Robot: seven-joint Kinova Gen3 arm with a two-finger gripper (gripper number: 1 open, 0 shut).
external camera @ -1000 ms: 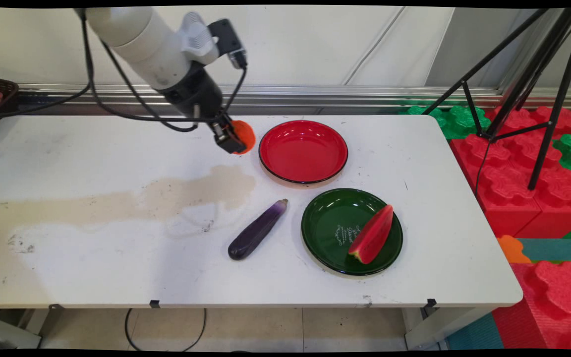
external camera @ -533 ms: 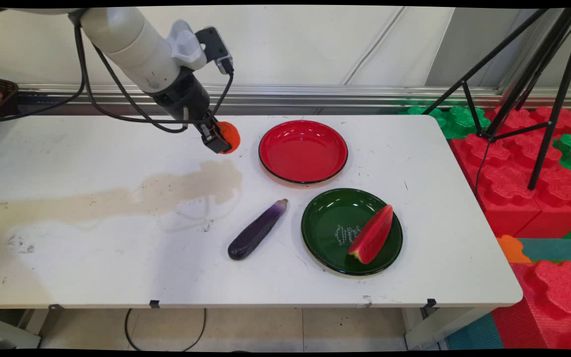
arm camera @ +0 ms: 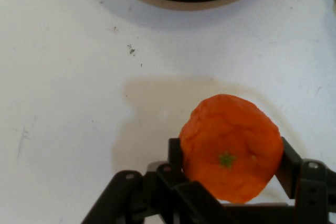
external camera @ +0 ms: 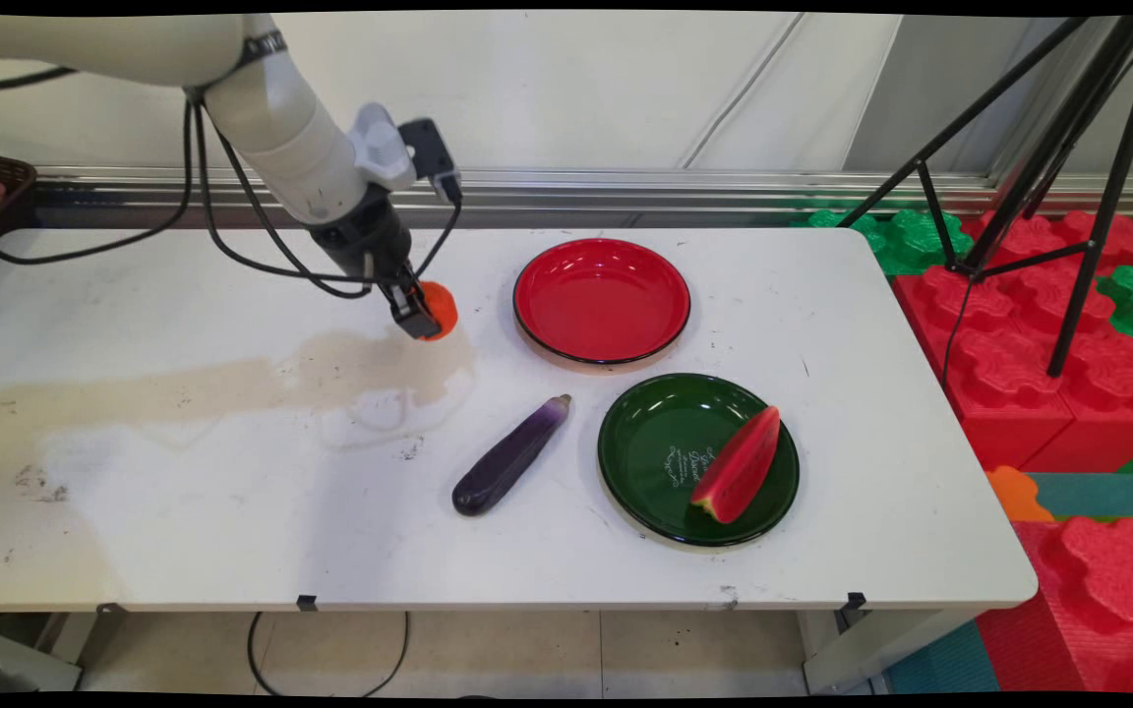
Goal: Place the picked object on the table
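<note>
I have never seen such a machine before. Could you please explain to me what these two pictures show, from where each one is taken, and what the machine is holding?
The machine is a white robot arm that ends in a black gripper with two fingers. The wide picture comes from a fixed camera above the table's near side. The close picture comes from a camera on the hand itself, looking along the fingers. The gripper holds an orange fruit, squeezed between both fingers, low over the white table. On the table are an empty red plate, a purple eggplant and a green plate with a watermelon slice on it. The red plate's edge also shows at the top of the close picture.
</note>
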